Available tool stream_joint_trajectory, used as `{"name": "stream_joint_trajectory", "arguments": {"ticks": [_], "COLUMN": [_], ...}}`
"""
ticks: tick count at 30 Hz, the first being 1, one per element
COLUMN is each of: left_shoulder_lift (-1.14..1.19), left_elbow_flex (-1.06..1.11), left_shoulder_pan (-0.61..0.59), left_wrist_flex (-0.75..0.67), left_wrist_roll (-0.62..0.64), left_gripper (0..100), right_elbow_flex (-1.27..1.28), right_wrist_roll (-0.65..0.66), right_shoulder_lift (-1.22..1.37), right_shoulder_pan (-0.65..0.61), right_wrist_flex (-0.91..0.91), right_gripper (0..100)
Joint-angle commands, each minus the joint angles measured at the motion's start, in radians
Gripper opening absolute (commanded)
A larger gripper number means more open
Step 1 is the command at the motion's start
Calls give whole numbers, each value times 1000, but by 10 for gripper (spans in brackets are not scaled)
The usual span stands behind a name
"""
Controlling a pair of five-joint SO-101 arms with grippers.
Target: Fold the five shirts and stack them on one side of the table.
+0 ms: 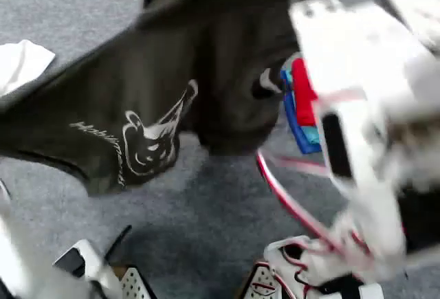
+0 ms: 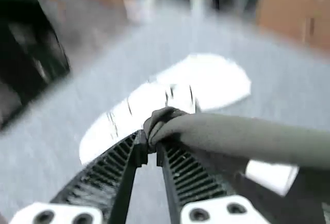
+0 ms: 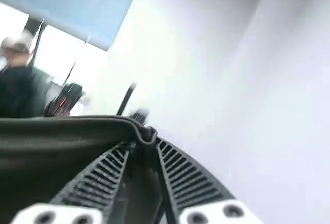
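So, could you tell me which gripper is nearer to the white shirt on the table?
Left. The left gripper, shut on the dark shirt, hangs above the white shirt; the right gripper grips the same dark shirt but faces a wall.

The dark shirt [image 1: 172,72] hung lifted across the middle of the table [image 1: 206,237], pinched tight in the left gripper [image 2: 148,149] and the right gripper [image 3: 147,147]. It screened off the table behind it. Below its lower edge, bare grey table lay open toward the near side. A white shirt [image 1: 20,62] lay at the far left edge, right up against the edge of the hanging cloth in view. On the right, a raised white arm [image 1: 357,72] blocked that side. A red cable [image 1: 285,199] looped beneath it across the gap, and a red and blue item [image 1: 302,103] sat just behind. White arm parts [image 1: 89,268] crowded the near edge.
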Motion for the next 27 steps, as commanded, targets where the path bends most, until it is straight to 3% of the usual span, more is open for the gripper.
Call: {"name": "stream_joint_trajectory", "arguments": {"ticks": [1,10,18,27], "left_shoulder_lift": [-31,-45,-48,-50], "left_elbow_flex": [-100,-190,-222,-315], "left_shoulder_pan": [-18,-20,-20,-46], "left_wrist_flex": [6,6,8,8], "left_wrist_roll": [11,11,11,126], "left_gripper": [18,18,18,18], "right_elbow_flex": [-91,-125,-133,-136], "right_wrist_roll": [29,23,35,66], "right_shoulder_lift": [-7,-22,-96,-197], "right_shoulder_pan": [-2,1,4,2], "right_wrist_flex": [29,215,256,275], "right_gripper": [2,2,2,3]}}
